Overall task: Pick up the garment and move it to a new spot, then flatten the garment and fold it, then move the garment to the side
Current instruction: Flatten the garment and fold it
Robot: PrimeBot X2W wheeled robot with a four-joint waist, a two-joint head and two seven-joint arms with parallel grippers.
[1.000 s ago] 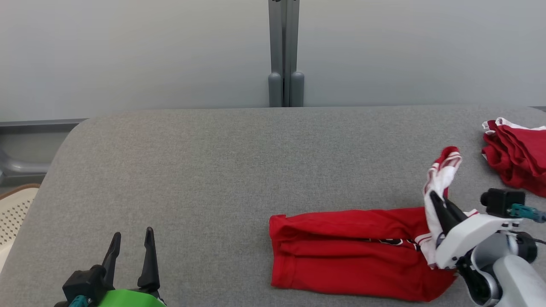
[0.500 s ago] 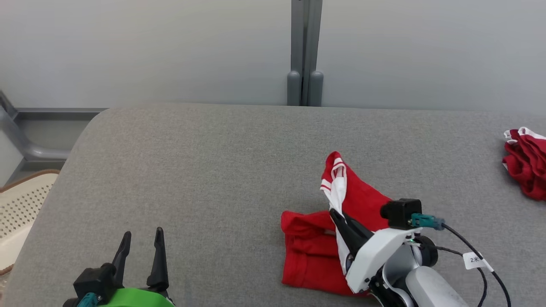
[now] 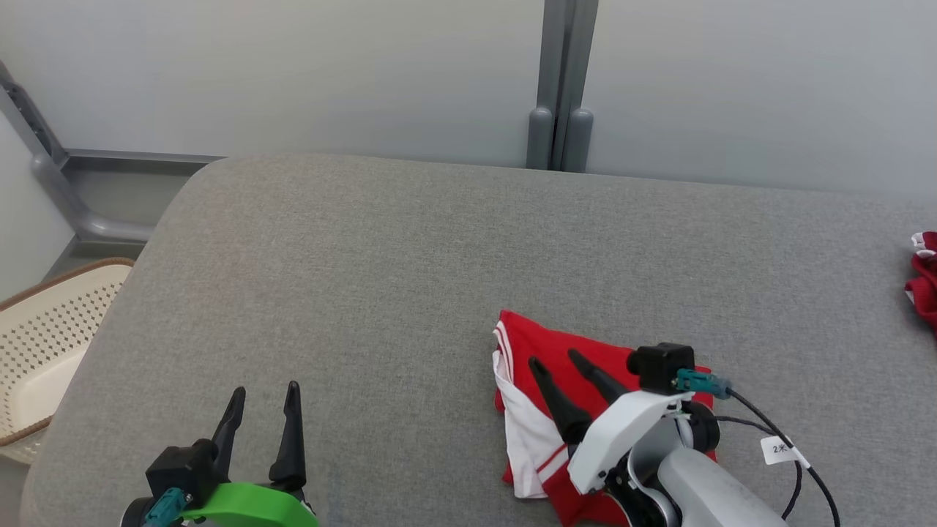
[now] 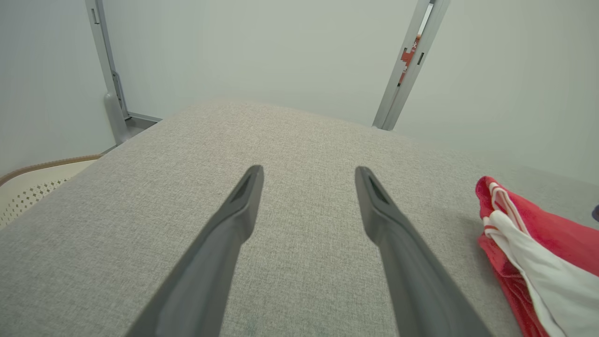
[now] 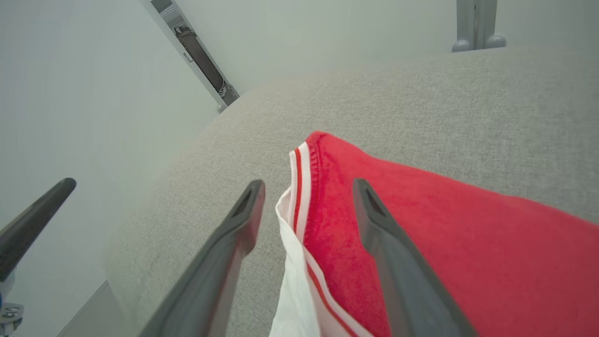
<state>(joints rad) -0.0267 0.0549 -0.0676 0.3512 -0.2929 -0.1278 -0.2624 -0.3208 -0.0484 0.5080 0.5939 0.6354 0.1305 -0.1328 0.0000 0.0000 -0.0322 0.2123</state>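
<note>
item 1, garment [image 3: 521, 395]: you have one red piece with white striped trim. it lies doubled over at lower centre-right of the head view on the grey tabletop [image 3: 366, 278], probably so it can be slid aside next.
item 2, right gripper [image 3: 553, 357]: one, jaws wide over the garment's trimmed edge and gripping nothing, likely so the cloth can lie free.
item 3, left gripper [image 3: 265, 388]: one, lower left, jaws wide and empty. it sits well apart from the cloth, which you can read as staying out of the fold.
item 4, second red garment [image 3: 924, 285]: one, cut by the right edge.
item 5, basket [image 3: 73, 307]: one, at the left edge.
</note>
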